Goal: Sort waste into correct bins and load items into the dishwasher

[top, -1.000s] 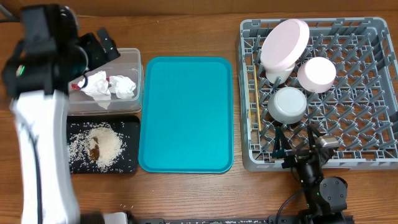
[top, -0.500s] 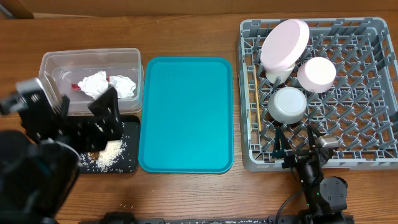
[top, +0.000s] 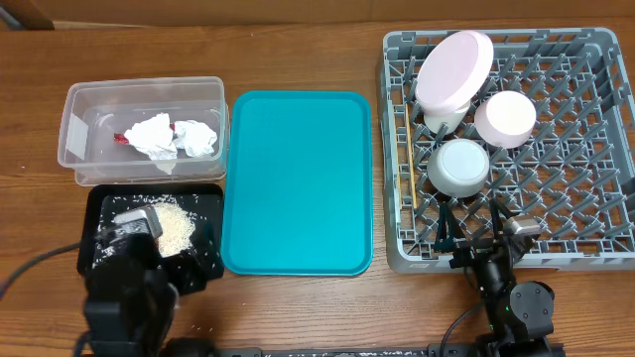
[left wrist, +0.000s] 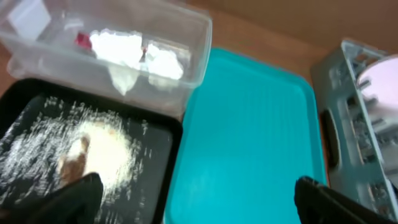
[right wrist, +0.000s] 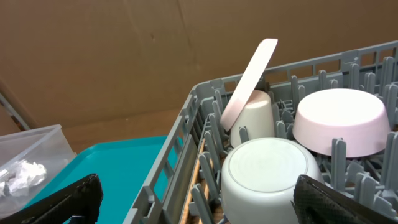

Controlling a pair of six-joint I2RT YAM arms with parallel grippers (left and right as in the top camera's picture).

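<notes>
Two claws, the left gripper [left wrist: 198,186] and right gripper [right wrist: 196,186], gape wide, holding nothing. A grey lattice dish rack [top: 556,198] dwarfs the clear tub [top: 144,87] and black tray [top: 210,198]. Racked: tilted pink plate [top: 454,69], upturned pink bowl [top: 505,117], grey-white bowl [top: 458,166], cream cup [right wrist: 252,115], wooden chopsticks [top: 406,149]. Crumpled napkins [top: 174,136] fill the tub; rice grains [top: 177,226] dust the tray.

A brown wooden table [top: 298,50] with fine lengthwise grain lies under soft, even light, and just beyond the table's far edge stands a plain, faintly creased brown cardboard panel [right wrist: 124,56].
</notes>
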